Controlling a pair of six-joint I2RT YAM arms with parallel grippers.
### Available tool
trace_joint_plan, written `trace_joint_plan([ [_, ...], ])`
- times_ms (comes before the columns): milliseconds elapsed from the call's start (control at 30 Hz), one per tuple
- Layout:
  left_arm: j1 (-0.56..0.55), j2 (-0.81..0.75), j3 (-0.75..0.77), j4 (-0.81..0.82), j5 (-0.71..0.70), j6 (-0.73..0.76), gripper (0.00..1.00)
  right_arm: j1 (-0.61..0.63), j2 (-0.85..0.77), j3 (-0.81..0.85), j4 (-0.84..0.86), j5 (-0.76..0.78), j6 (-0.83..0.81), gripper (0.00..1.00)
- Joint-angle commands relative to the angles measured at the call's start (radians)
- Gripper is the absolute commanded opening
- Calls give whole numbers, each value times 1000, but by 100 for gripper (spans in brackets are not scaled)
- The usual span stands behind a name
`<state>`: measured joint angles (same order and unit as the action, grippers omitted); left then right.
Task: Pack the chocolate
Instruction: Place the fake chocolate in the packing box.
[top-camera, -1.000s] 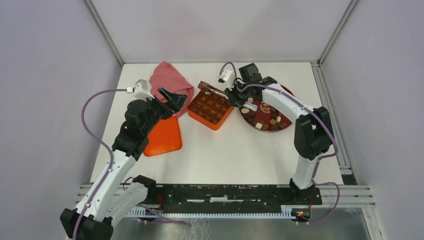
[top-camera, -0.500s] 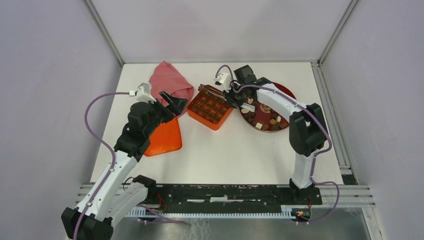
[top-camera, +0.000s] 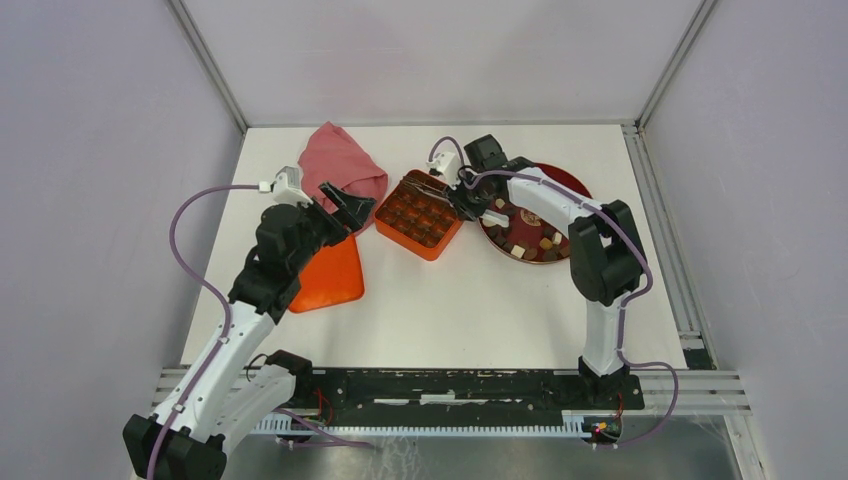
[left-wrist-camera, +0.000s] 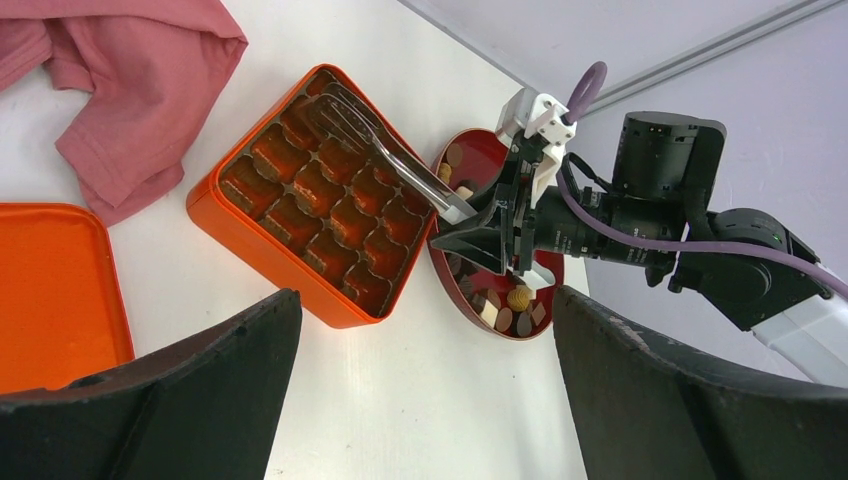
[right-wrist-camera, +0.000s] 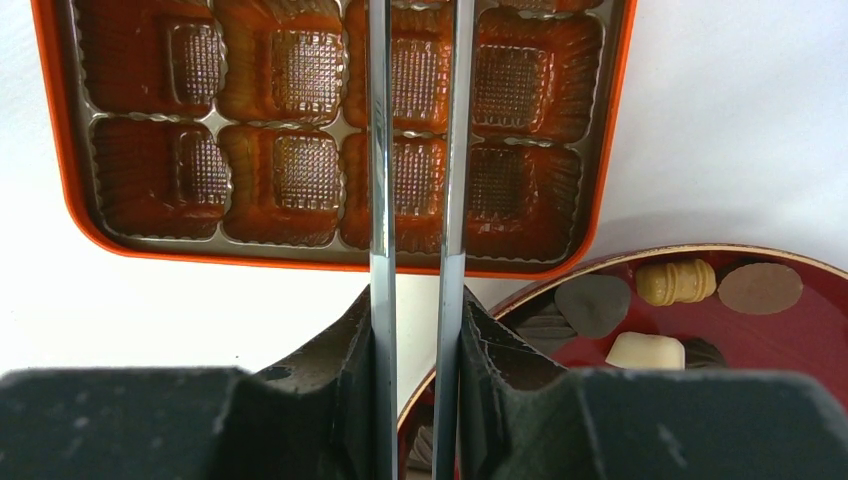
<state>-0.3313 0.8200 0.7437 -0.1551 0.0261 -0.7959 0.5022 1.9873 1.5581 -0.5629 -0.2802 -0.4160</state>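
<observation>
1. The left claw (top-camera: 347, 203) hangs over the left part of the worktop (top-camera: 450, 300), its fingers spread wide with nothing between them.
2. Partly under that arm lies a flat orange lid (top-camera: 330, 278). Beyond it is a crumpled pink cloth (top-camera: 340, 160), just beside the box's left corner.
3. The orange box (top-camera: 433, 249) sits mid-worktop, turned at an angle, and its brown liner forms a grid of ribbed square cells.
4. Metal tongs (left-wrist-camera: 390, 160) reach across those cells, with their tip over the box's far side. I cannot tell whether the tip holds anything.
5. The right claw (right-wrist-camera: 418, 300) is clamped on the tongs' two blades, which run parallel with a narrow gap. It hangs above the box's right edge and the plate's rim.
6. The dark red round plate (top-camera: 565, 182) lies just beside the box, on its right.
7. The chocolate (top-camera: 530, 240) lies on the plate as scattered bite-sized pieces: a cream-white block, a pale ridged lump, a flat light-brown disc and dark brown ones.
</observation>
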Motion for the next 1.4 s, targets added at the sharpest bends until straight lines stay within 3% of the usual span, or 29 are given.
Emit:
trace_joint_plan([
  [0, 0, -9, -8, 38, -15, -32, 100, 4, 4, 62, 12, 15, -6, 23],
  [567, 1, -15, -11, 40, -15, -34, 100, 4, 4, 59, 7, 22, -12, 38],
  [833, 1, -19, -12, 40, -15, -35, 100, 4, -11, 65, 3, 20, -12, 40],
  [1133, 0, -26, -3, 45, -8, -35, 99, -1, -132, 21, -2, -53, -9, 39],
  [1367, 0, -16, -3, 78, 16, -41, 99, -57, -283, -112, 14, -174, -20, 39],
])
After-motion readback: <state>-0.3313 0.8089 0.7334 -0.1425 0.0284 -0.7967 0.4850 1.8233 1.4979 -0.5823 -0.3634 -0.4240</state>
